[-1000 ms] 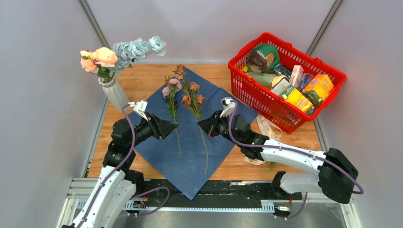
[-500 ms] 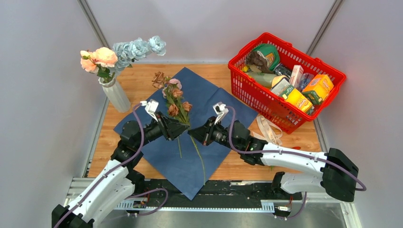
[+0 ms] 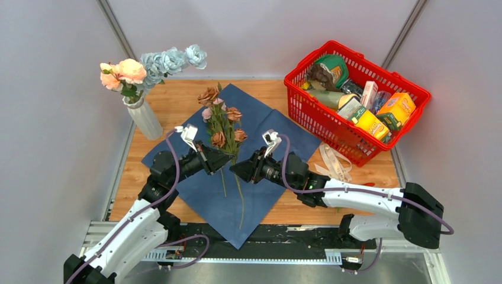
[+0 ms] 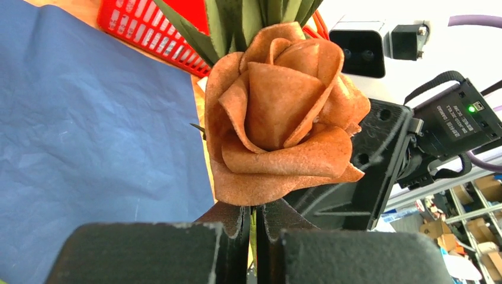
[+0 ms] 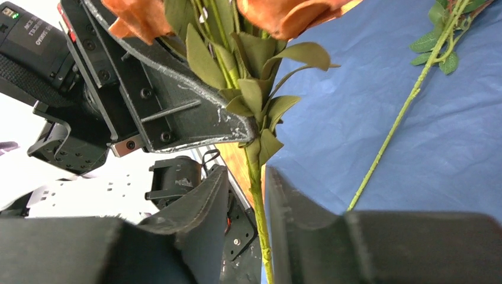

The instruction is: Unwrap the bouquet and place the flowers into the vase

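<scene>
The white ribbed vase (image 3: 145,120) stands at the table's left and holds pink and pale blue flowers (image 3: 155,64). My left gripper (image 3: 228,157) (image 4: 253,232) is shut on the green stem of a brown flower spray (image 3: 228,124), just under a brown rose (image 4: 284,112). My right gripper (image 3: 233,168) (image 5: 245,198) faces it, jaws apart, and the same stem (image 5: 258,207) runs through the gap. A pink flower (image 3: 208,112) lies on the unfolded blue paper (image 3: 266,121), its stem (image 5: 388,139) flat on the sheet.
A red basket (image 3: 308,121) full of groceries stands at the back right. The cream ribbon (image 3: 334,161) lies loose on the wood in front of it. The two gripper heads almost touch over the blue paper.
My left gripper moved in and shut on the brown spray's stem. My right gripper, shut on that stem before, has parted its jaws. The spray swung toward upright.
</scene>
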Controlling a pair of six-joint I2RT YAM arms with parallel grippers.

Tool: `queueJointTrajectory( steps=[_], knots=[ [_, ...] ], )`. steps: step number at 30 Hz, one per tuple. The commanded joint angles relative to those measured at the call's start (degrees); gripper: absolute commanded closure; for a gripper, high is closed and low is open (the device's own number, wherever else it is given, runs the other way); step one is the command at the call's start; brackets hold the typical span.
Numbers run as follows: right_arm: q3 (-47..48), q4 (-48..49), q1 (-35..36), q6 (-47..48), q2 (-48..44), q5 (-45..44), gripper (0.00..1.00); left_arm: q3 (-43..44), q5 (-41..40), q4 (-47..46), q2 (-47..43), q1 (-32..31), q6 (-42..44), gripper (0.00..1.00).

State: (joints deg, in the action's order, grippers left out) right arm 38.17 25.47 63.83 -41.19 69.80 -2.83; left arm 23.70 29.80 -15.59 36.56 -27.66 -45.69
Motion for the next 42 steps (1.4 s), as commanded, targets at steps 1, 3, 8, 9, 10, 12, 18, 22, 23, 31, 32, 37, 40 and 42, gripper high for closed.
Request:
queueJointTrajectory(
  steps=[1, 3, 8, 9, 10, 12, 18, 22, 23, 31, 32, 37, 40, 42],
  knots=[
    [0.32, 1.17, 0.85, -0.74, -1.42, -1.2, 0.55, 2.66, -2.63, 0.21, -1.75, -0.2, 2.88, 1.0],
    [0.41, -0.68, 0.77, -0.3, -2.64, -2.17, 0.4, 3.19, -4.22, 1.09, -2.54, -0.29, 4.98, 1.0],
    [-2.31, -2.62, 0.77, 0.93, -8.35, -5.34, 0.04, 8.01, -10.54, 6.71, -2.28, -0.29, 17.88, 1.0],
    [-2.84, -3.23, 0.77, 1.2, -9.15, -6.04, 0.0, 9.07, -12.82, 7.85, -2.19, -0.2, 19.75, 1.0],
    [-3.45, -3.67, 0.77, 1.46, -10.9, -6.74, 0.0, 10.82, -14.84, 8.38, -1.84, -0.2, 24.29, 1.0],
    [-4.33, -5.08, 0.85, 1.99, -13.71, -8.59, 0.0, 13.28, -20.9, 9.18, -1.31, -0.11, 30.45, 1.0],
    [-7.32, -6.23, 0.85, 3.66, -19.61, -12.19, 0.0, 19.79, -36.2, 5.94, 1.41, -0.11, 45.4, 1.0],
    [-9.34, -6.49, 0.68, 4.89, -21.72, -13.78, 0.0, 17.96, -39.99, -5.56, 0.27, -0.2, 56.55, 1.0],
    [-9.61, -6.75, 0.68, 4.98, -22.25, -14.3, 0.0, 17.52, -40.52, -10.11, 0.27, -0.11, 58.5, 1.0],
    [-9.44, -8.15, 0.68, 8.4, -22.95, -16.94, 0.0, 20.68, -44.39, -18.06, 5.19, -0.11, 78.89, 1.0],
    [-9.26, -8.25, 0.59, 8.49, -23.13, -17.12, 0.0, 20.68, -44.3, -19.37, 5.8, -0.11, 79.96, 1.0],
    [-9.43, -7.99, 0.68, 8.67, -23.57, -17.3, 0.0, 21.29, -43.95, -23.95, 7.74, 1.64, 83.57, 1.0],
    [-9.35, -7.98, 0.59, 9.2, -23.31, -17.82, 0.0, 21.91, -43.6, -26.76, 9.23, 4.19, 83.22, 1.0],
    [-9.26, -7.9, 0.68, 9.29, -23.22, -17.74, 0.0, 22.09, -42.55, -27.47, 10.02, 6.73, 82.7, 1.0]
  ],
)
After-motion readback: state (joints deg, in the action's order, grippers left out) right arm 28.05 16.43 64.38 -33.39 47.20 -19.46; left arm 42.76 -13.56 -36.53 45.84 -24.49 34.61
